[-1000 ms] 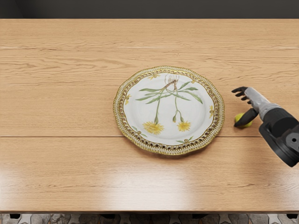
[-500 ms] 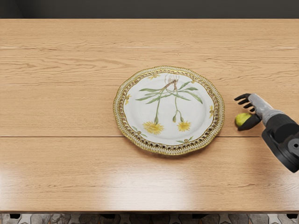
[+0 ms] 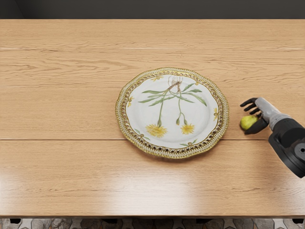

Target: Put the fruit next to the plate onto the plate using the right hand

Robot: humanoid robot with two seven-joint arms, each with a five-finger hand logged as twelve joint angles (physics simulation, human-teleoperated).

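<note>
A small yellow-green fruit (image 3: 247, 122) lies on the table just right of the plate (image 3: 125, 110), a round white plate with a gold rim and painted yellow flowers. My right hand (image 3: 248, 117) reaches in from the right edge and brackets the fruit. Its dark fingers (image 3: 248, 103) arch over the far side while the thumb lies against the near side. The fingers are spread and have not closed on the fruit, which still rests on the wood. The left arm does not show.
The wooden table (image 3: 71, 95) stretches wide to the left and in front of the plate. Its near edge runs along the bottom of the view, and its far edge meets a dark background.
My right hand has dropped lower and shifted slightly right around the fruit. Its fingers have curled in closer, and more of the fruit now shows between fingers and thumb.
</note>
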